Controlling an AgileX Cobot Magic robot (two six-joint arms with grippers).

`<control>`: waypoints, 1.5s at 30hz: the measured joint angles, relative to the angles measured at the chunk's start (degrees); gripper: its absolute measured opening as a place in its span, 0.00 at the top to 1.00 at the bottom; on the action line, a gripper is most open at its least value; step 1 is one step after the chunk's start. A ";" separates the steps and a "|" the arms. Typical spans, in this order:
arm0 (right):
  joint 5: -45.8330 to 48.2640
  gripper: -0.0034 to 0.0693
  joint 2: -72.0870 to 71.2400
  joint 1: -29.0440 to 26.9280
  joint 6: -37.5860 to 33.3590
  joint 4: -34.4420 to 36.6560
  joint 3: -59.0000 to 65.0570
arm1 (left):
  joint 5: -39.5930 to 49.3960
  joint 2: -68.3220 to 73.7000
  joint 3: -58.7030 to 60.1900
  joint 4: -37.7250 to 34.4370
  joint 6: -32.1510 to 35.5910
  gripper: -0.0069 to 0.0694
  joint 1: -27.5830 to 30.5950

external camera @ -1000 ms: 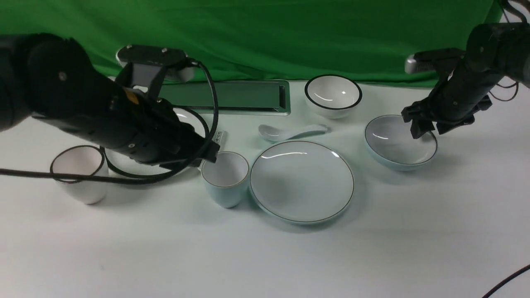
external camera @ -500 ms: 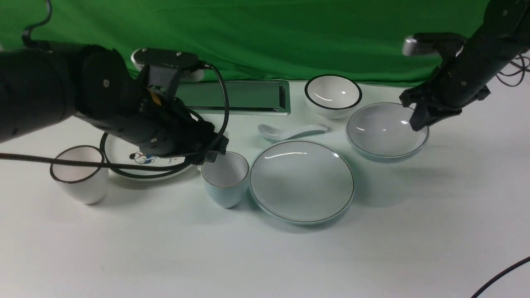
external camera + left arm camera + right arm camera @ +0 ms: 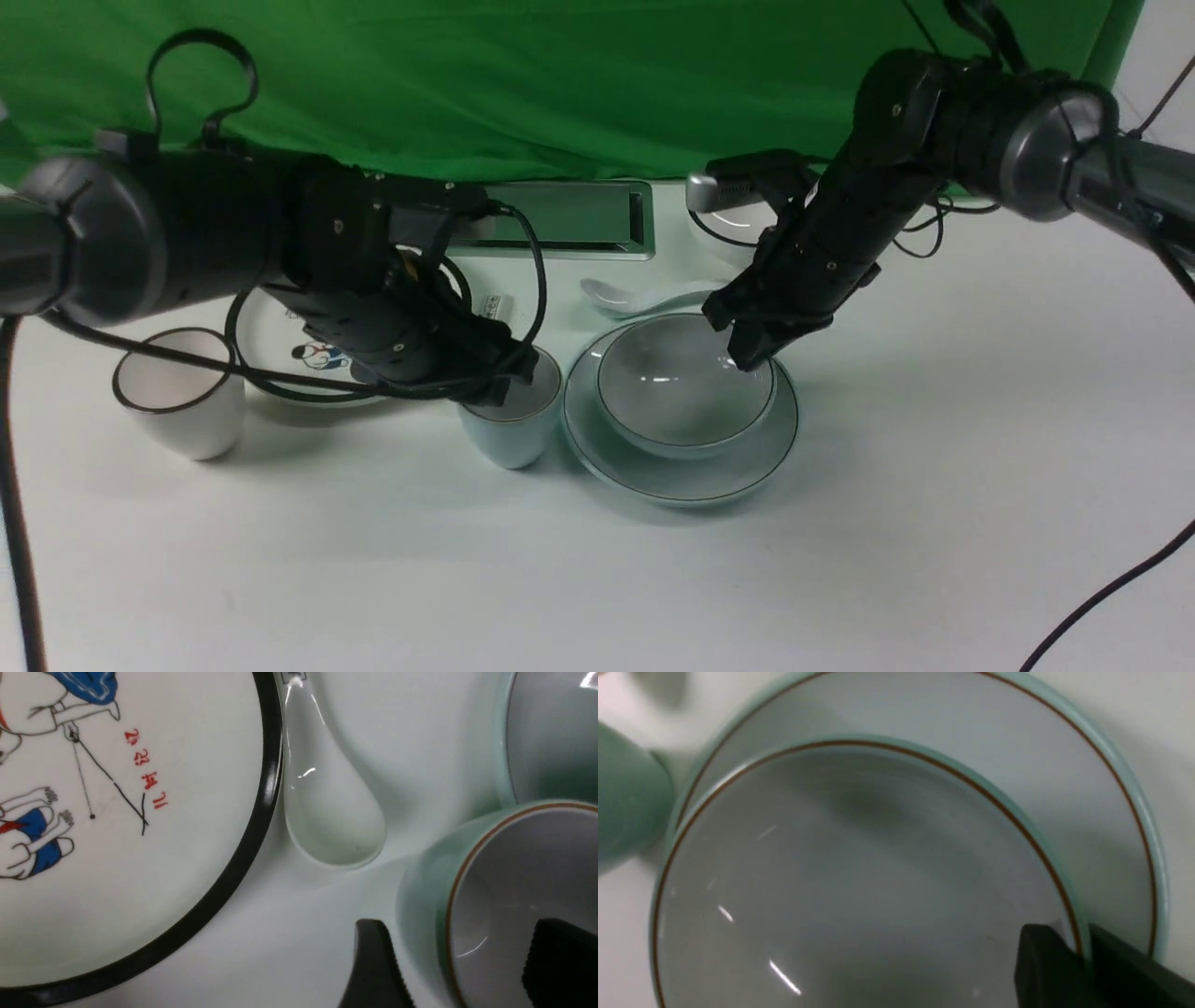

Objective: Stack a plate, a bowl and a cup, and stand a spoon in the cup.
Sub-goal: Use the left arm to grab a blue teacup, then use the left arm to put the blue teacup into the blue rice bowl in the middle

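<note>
Glazed pale-blue bowl [image 3: 672, 401], slippery, brittle; right claw [image 3: 1083, 961] clenches its two-o'clock rim; left claw [image 3: 462, 966], released, straddles the cup [image 3: 509, 439] wall.

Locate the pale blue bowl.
Front view, centre-right: the bowl is over the plate, rim pinched by the right end effector, cup to its left.

A dark-rimmed white cup [image 3: 177, 397] stands beside the cartoon plate [image 3: 117, 868], labelled spoon [image 3: 329, 821] alongside
</note>
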 joint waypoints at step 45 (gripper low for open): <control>-0.75 0.17 0.48 -1.63 -2.70 -7.65 -12.87 | 10.60 5.40 -27.36 1.99 8.32 0.42 -9.59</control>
